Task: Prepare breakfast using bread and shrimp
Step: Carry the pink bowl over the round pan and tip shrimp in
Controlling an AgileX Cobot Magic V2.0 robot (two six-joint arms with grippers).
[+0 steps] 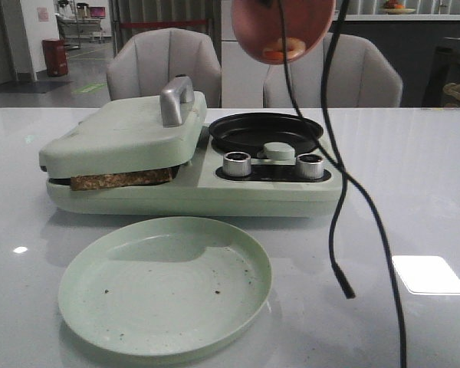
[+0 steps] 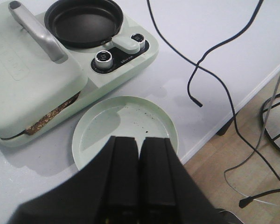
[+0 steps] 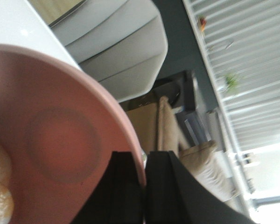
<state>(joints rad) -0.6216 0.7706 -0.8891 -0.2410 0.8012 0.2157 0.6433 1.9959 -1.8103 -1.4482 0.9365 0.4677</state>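
Above the black frying pan (image 1: 264, 132), the right gripper (image 3: 144, 170) pinches the tilted pink plate's (image 1: 284, 31) rim, shrimp (image 1: 285, 48) at its low edge.

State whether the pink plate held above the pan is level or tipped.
Tipped: the pink plate faces the camera steeply above the black pan, the shrimp at its low edge.
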